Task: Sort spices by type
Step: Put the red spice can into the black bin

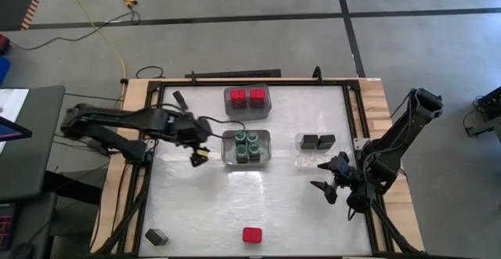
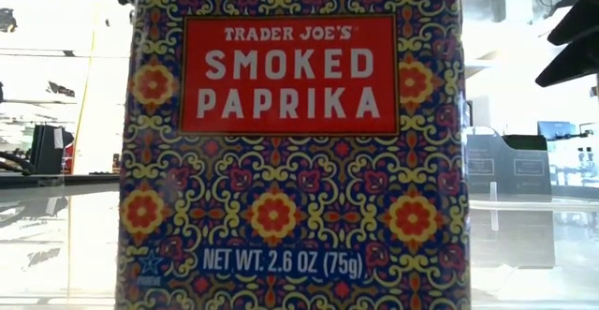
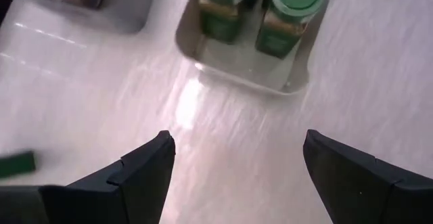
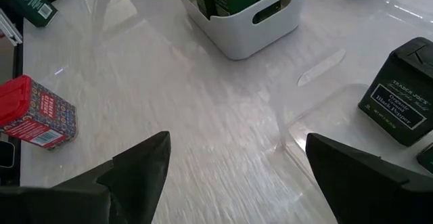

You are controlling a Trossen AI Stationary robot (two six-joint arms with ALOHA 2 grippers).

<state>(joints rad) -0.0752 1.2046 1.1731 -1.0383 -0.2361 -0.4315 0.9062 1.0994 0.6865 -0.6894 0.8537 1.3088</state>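
White counter (image 1: pixel 196 204) is lying under both my tools. My left tool (image 1: pixel 200 155) is hovering with its fingers spread wide and holding nothing, just beside the light-grey bin (image 1: pixel 266 162) of green-lidded jars (image 1: pixel 247 145). My right tool (image 1: pixel 326 185) is gaping wide and empty too, near the bin with two black pepper tins (image 1: pixel 318 142). Two red paprika tins (image 1: pixel 248 96) are sitting in the far bin. One loose smoked paprika tin (image 1: pixel 252 235) and one dark tin (image 1: pixel 156 236) are standing apart at the near edge.
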